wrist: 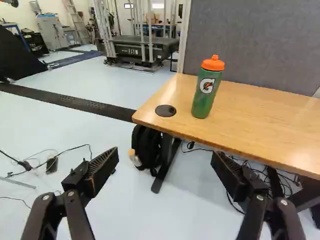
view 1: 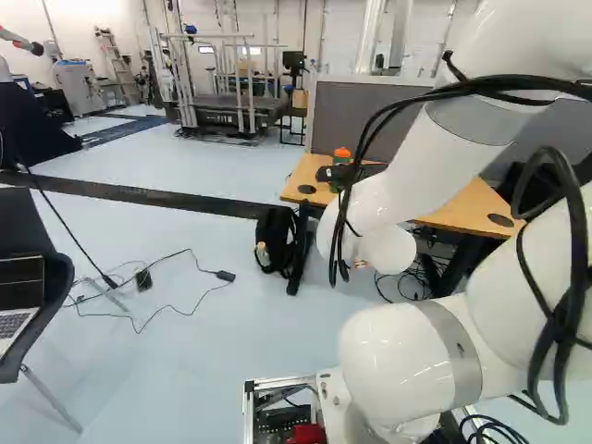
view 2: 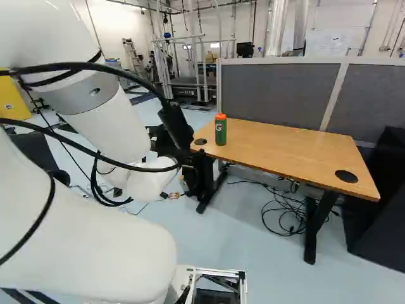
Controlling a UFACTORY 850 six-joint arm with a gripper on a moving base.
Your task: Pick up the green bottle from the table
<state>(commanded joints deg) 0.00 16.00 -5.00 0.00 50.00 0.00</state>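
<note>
The green bottle (view 2: pixel 220 130) with an orange cap stands upright on the wooden table (view 2: pixel 285 152), close to its left end in the right base view. Just left of the bottle there, my black gripper (view 2: pixel 176 126) hangs at the end of the arm. In the left base view the gripper partly covers the bottle (view 1: pixel 341 157). By the wrist view, my gripper (wrist: pixel 165 159) is wide open with nothing between its fingers. Ahead of it and apart from it, the bottle (wrist: pixel 206 90) stands beside a round black table grommet (wrist: pixel 165 110).
A grey partition (view 2: pixel 278 95) stands behind the table. Under the table's end are a black backpack (wrist: pixel 146 147) and a table leg (wrist: pixel 166 162); cables (view 2: pixel 285 212) lie beneath. At the left of the left base view stands a chair (view 1: pixel 55 287) with a laptop.
</note>
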